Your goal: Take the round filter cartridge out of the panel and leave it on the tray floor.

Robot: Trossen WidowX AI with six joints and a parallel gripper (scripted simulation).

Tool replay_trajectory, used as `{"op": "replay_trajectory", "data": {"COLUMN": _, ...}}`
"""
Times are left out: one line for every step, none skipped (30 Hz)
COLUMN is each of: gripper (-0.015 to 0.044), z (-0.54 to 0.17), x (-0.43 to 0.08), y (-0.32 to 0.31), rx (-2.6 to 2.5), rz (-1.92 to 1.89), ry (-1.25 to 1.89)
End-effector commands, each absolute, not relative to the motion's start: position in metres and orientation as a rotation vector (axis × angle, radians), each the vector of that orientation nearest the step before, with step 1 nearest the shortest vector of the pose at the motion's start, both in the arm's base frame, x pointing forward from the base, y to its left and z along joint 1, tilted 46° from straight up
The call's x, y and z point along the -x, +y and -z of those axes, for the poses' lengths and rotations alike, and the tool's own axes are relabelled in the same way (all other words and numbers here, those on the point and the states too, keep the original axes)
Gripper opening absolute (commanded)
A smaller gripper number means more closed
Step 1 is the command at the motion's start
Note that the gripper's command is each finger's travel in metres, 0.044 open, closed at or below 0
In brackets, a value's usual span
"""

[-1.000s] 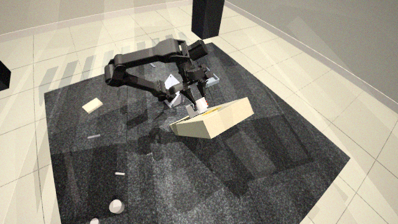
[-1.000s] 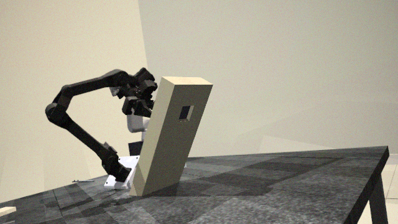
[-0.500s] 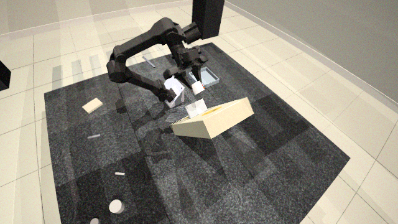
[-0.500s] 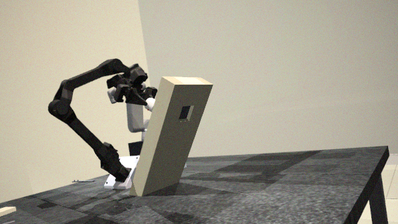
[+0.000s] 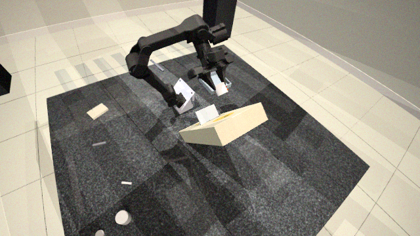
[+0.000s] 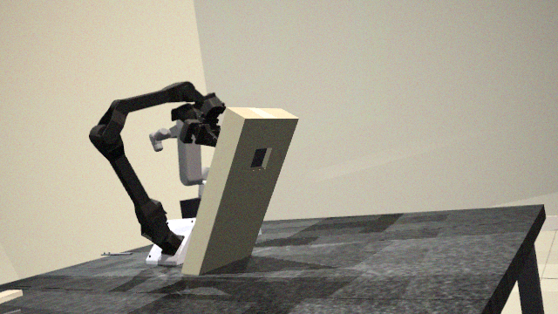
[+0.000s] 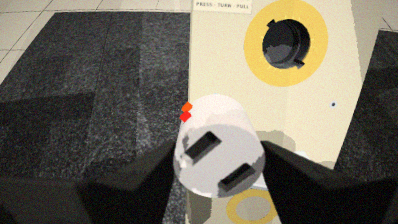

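The round white filter cartridge (image 5: 222, 89) (image 7: 220, 162) is out of the panel, with two dark slots on its face and red-orange marks on its side. My gripper (image 7: 217, 148) is shut on its sides. In the top view it is held in the air in front of the pale blue tray (image 5: 206, 87), which is partly hidden by the fingers. The cream service panel (image 5: 244, 122) (image 6: 237, 192) (image 7: 220, 65) leans; its round socket (image 7: 285, 45) is empty inside a yellow ring (image 7: 254, 45). In the exterior view the panel hides the fingertips and cartridge.
A white plate (image 5: 207, 114) stands out from the panel's robot side. A white wedge (image 5: 185, 90) (image 6: 180, 226) is at the arm's base. A cream block (image 5: 97, 111), small bars (image 5: 98, 143) (image 5: 126, 183) and a white cylinder (image 5: 123, 217) lie farther off on the dark table top.
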State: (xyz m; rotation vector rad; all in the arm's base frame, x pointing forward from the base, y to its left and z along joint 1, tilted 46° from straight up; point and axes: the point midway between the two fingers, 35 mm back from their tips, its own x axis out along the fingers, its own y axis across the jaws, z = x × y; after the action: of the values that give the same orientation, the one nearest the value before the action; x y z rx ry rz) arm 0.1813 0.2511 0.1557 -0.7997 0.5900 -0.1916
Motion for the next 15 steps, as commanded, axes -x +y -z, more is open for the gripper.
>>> {"op": "replay_trajectory", "data": {"gripper": 0.0, "z": -0.142, "x": -0.183, "y": 0.261, "rx": 0.769, "rz": 0.213, "ry": 0.589}}
{"op": "replay_trajectory", "data": {"gripper": 0.0, "z": -0.138, "x": -0.184, "y": 0.264, "rx": 0.764, "rz": 0.219, "ry": 0.589}}
{"op": "replay_trajectory", "data": {"gripper": 0.0, "z": -0.135, "x": -0.184, "y": 0.266, "rx": 0.759, "rz": 0.224, "ry": 0.589}}
{"op": "replay_trajectory", "data": {"gripper": 0.0, "z": -0.132, "x": -0.184, "y": 0.268, "rx": 0.755, "rz": 0.229, "ry": 0.589}}
{"op": "replay_trajectory", "data": {"gripper": 0.0, "z": -0.141, "x": -0.183, "y": 0.261, "rx": 0.782, "rz": 0.21, "ry": 0.594}}
{"op": "replay_trajectory", "data": {"gripper": 0.0, "z": -0.138, "x": -0.182, "y": 0.261, "rx": 0.788, "rz": 0.202, "ry": 0.605}}
{"op": "replay_trajectory", "data": {"gripper": 0.0, "z": -0.134, "x": -0.18, "y": 0.262, "rx": 0.797, "rz": 0.189, "ry": 0.625}}
{"op": "replay_trajectory", "data": {"gripper": 0.0, "z": -0.129, "x": -0.177, "y": 0.263, "rx": 0.809, "rz": 0.171, "ry": 0.648}}
{"op": "replay_trajectory", "data": {"gripper": 0.0, "z": -0.124, "x": -0.175, "y": 0.265, "rx": 0.82, "rz": 0.152, "ry": 0.671}}
{"op": "replay_trajectory", "data": {"gripper": 0.0, "z": -0.118, "x": -0.172, "y": 0.266, "rx": 0.831, "rz": 0.132, "ry": 0.694}}
{"op": "replay_trajectory", "data": {"gripper": 0.0, "z": -0.113, "x": -0.17, "y": 0.268, "rx": 0.843, "rz": 0.11, "ry": 0.716}}
{"op": "replay_trajectory", "data": {"gripper": 0.0, "z": -0.108, "x": -0.167, "y": 0.269, "rx": 0.854, "rz": 0.087, "ry": 0.737}}
{"op": "replay_trajectory", "data": {"gripper": 0.0, "z": -0.103, "x": -0.165, "y": 0.271, "rx": 0.865, "rz": 0.063, "ry": 0.758}}
{"op": "replay_trajectory", "data": {"gripper": 0.0, "z": -0.098, "x": -0.162, "y": 0.273, "rx": 0.876, "rz": 0.038, "ry": 0.779}}
{"op": "replay_trajectory", "data": {"gripper": 0.0, "z": -0.093, "x": -0.159, "y": 0.275, "rx": 0.887, "rz": 0.012, "ry": 0.798}}
